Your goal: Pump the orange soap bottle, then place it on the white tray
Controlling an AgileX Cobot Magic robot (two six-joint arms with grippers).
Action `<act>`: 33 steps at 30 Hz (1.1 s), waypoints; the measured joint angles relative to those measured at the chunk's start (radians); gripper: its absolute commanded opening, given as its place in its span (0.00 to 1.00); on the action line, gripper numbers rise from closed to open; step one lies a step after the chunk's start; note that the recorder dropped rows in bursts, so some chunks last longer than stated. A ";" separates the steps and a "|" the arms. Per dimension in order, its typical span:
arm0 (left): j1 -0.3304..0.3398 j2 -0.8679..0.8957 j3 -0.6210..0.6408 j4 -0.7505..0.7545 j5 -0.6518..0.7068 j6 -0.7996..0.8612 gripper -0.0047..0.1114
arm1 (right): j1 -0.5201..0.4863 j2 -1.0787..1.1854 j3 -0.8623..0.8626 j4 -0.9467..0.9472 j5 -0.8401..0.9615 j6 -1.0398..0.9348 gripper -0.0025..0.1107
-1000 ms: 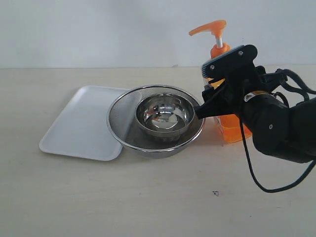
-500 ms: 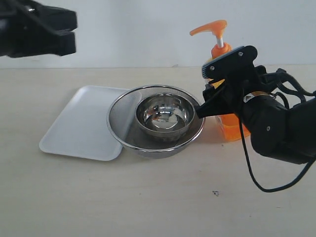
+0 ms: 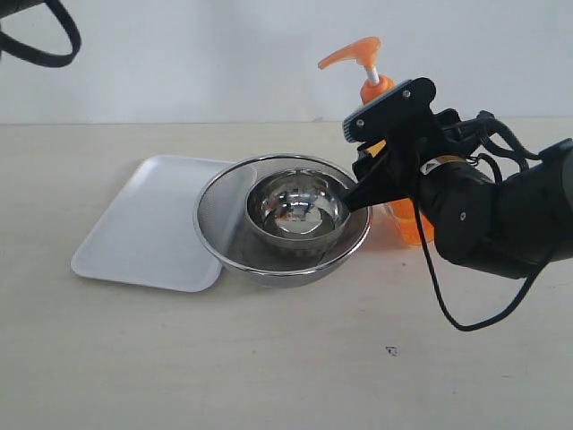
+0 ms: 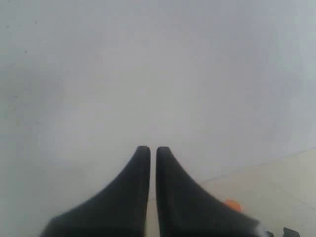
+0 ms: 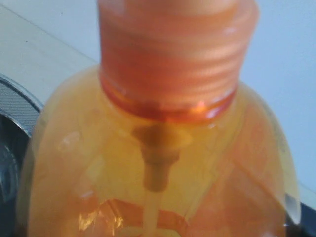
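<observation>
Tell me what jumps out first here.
The orange soap bottle stands out at the right, clamped by the right gripper beside a steel mesh strainer. A shiny steel bowl sits inside that strainer at the centre, and the strainer overlaps the white tray lying flat on the left.

Exterior view. The tray (image 3: 143,228) lies on the table (image 3: 269,358) at left. The strainer (image 3: 218,213) sits to its right, its left rim overlapping the tray's right edge. A smaller bowl (image 3: 297,213) rests inside the strainer. The soap bottle (image 3: 405,222) is just beside the strainer's right rim, with the right gripper (image 3: 376,157) closed around its upper body, below the pump. The arm extends to the right. The left gripper (image 4: 153,153), seen only in the left wrist view, is off the table, fingers nearly touching.
</observation>
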 measured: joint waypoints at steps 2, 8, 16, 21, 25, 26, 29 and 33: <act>-0.031 0.042 -0.038 0.029 -0.004 -0.002 0.08 | 0.000 0.000 0.000 0.000 0.000 -0.002 0.02; -0.084 0.169 -0.127 0.044 -0.002 -0.008 0.08 | 0.000 0.000 0.000 0.000 0.000 -0.002 0.02; -0.090 0.296 -0.267 0.047 0.121 -0.036 0.08 | 0.000 0.000 0.000 0.000 0.000 -0.002 0.02; -0.090 0.379 -0.442 0.047 0.382 0.050 0.08 | 0.000 0.000 0.000 0.000 0.000 -0.002 0.02; -0.090 0.428 -0.589 0.047 0.579 0.171 0.08 | 0.000 0.000 0.000 0.000 0.000 -0.002 0.02; -0.090 0.437 -0.627 0.047 0.621 0.196 0.08 | 0.000 0.000 0.000 0.000 0.000 -0.002 0.02; -0.090 0.458 -0.725 0.047 0.724 0.270 0.08 | 0.000 0.000 0.000 0.000 0.000 -0.002 0.02; -0.090 0.490 -0.833 0.047 0.854 0.369 0.08 | 0.000 0.000 0.000 0.000 0.000 -0.002 0.02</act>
